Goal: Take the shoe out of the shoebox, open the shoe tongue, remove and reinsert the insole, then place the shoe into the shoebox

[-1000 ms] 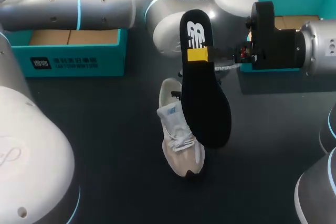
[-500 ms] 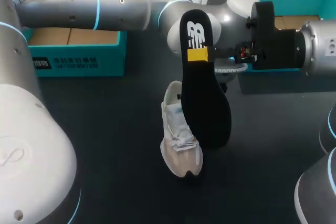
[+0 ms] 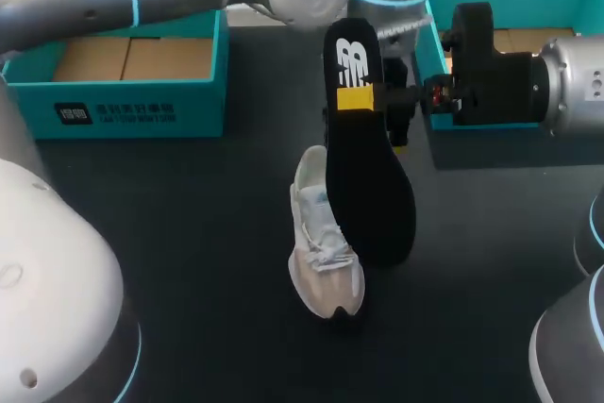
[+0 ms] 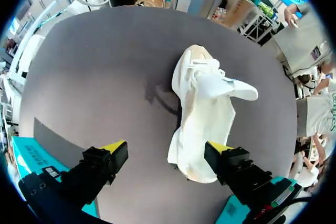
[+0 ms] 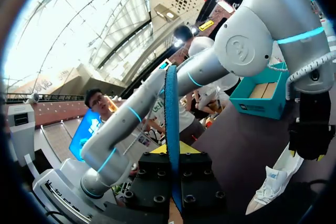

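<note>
Black insole [image 3: 364, 172] is hanging gripped in right gripper [image 5: 173, 156], at 3 o'clock of beige shoe [image 4: 202, 108]. Left gripper [image 4: 167, 148] is hovering released over its heel.

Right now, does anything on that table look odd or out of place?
Yes: the black insole is out of the shoe, gripped in mid-air by the right pincer. The shoe lies on the table outside both boxes, tongue pulled up. No damage shows.

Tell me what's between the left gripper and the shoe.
Nothing: the left wrist view shows only bare table between the open left gripper and the shoe.
</note>
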Controlling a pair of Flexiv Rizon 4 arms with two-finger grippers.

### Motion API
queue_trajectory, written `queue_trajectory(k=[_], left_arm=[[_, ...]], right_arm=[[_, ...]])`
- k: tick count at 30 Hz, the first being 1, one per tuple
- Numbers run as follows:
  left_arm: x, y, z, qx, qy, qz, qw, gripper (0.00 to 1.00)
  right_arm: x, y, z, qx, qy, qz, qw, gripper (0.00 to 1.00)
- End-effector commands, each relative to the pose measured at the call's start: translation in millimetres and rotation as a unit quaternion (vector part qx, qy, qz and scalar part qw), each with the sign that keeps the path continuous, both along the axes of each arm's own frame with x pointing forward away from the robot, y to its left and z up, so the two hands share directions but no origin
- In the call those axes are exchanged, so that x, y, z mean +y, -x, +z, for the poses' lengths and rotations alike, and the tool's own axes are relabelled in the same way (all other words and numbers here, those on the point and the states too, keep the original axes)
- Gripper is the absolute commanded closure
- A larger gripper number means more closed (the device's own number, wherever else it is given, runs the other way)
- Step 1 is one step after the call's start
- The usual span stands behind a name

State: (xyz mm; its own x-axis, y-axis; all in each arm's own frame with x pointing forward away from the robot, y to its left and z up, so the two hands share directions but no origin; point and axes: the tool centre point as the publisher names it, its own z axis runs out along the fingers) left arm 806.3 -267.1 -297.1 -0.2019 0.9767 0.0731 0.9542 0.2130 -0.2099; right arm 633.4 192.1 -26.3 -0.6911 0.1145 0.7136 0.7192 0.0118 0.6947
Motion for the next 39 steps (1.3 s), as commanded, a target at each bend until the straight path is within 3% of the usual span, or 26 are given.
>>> queue_trajectory(k=[1,10,13,17,24,30,35,39], left_arm=[[25,-2.9,48,-0.030,0.099,0.022,0.994,0.00],[35,-11.3,106,-0.065,0.211,0.049,0.974,0.00],[41,-8.3,116,-0.066,0.243,0.058,0.966,0.00],[56,-5.5,131,-0.072,0.288,0.071,0.952,0.00],[87,-1.2,147,-0.097,0.327,0.078,0.937,0.00],[112,9.5,167,-0.117,0.380,0.092,0.913,0.00],[122,14.1,175,-0.126,0.409,0.091,0.899,0.00],[132,16.6,182,-0.128,0.440,0.092,0.884,0.00]], right_arm=[[4,-0.8,0,0.001,0.001,-0.001,1.000,1.00],[4,-0.8,0,0.001,0.001,-0.001,1.000,1.00],[-12,-6.4,3,-0.009,0.006,-0.026,1.000,1.00],[-32,-19.0,1,0.023,0.007,-0.030,0.999,1.00],[-60,-41.1,-1,0.043,-0.007,-0.036,0.998,1.00],[-82,-66.7,-16,0.119,-0.075,-0.053,0.989,1.00],[-92,-88.0,-31,0.213,-0.074,-0.056,0.973,1.00],[-97,-99.2,-46,0.250,-0.084,-0.060,0.963,1.00]])
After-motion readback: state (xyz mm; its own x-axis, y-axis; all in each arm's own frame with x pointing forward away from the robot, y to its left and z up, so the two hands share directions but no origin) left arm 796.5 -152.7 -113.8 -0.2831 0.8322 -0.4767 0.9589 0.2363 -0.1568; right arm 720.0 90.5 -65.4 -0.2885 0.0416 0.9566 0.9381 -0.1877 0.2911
